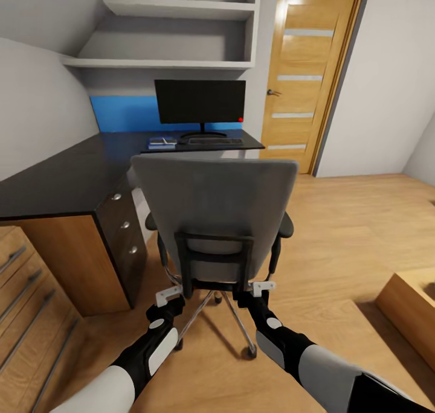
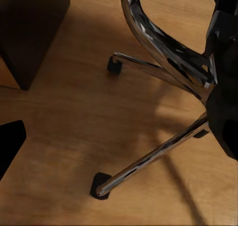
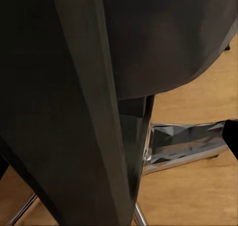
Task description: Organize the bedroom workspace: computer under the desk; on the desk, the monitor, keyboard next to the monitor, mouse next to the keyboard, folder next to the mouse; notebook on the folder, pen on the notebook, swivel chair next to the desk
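the swivel chair (image 1: 214, 211) is sitting with its grey back facing the robot, just off the drawer end of the desk (image 1: 66, 180), chrome star base on the wood floor (image 1: 356, 238). both arms are reaching in low behind the chair: the left gripper (image 1: 168, 294) is hovering by the lower left corner of the back frame, the right gripper (image 1: 263, 287) by the lower right corner, and honestly i can't tell if either one is spread or clamped. the monitor (image 1: 200, 102) is standing at the far end of the desk, the keyboard (image 1: 215, 141) lying right in front of it, and the blue folder (image 1: 162, 142) lying just beside the keyboard with something dark stacked on it, too small to make out.
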Robot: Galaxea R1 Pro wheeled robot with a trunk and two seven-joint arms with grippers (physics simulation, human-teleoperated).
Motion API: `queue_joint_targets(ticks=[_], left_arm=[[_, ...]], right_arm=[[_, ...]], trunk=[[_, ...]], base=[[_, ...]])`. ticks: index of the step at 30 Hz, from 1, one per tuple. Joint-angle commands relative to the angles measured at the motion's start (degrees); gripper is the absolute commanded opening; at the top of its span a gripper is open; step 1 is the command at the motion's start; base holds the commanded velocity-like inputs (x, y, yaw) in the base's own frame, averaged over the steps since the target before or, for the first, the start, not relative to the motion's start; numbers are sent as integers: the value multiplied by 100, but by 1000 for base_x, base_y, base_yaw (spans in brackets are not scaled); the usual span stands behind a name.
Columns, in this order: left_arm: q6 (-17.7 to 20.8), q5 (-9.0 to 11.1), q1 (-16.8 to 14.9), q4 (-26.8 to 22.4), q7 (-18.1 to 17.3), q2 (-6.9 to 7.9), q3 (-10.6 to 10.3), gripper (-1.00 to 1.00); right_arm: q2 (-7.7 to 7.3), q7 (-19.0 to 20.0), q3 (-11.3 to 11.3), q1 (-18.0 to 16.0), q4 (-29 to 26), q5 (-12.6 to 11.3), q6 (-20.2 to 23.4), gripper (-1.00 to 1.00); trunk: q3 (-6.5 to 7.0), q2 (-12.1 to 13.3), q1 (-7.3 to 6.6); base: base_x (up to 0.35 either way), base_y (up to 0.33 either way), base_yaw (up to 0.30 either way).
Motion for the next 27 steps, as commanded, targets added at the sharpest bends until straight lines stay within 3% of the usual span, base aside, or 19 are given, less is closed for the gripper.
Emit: queue_joint_targets(ticks=[1, 27], left_arm=[[-39, 61, -6, 2, 28, 4, -50, 100], [-48, 41, -6, 2, 28, 4, -50, 100]], right_arm=[[0, -30, 39, -9, -9, 16, -19, 100], [11, -29, 48, -7, -21, 23, -19, 100]], trunk=[[-4, -2, 2], [-4, -2, 2]], base=[[326, 0, 1], [328, 0, 7]])
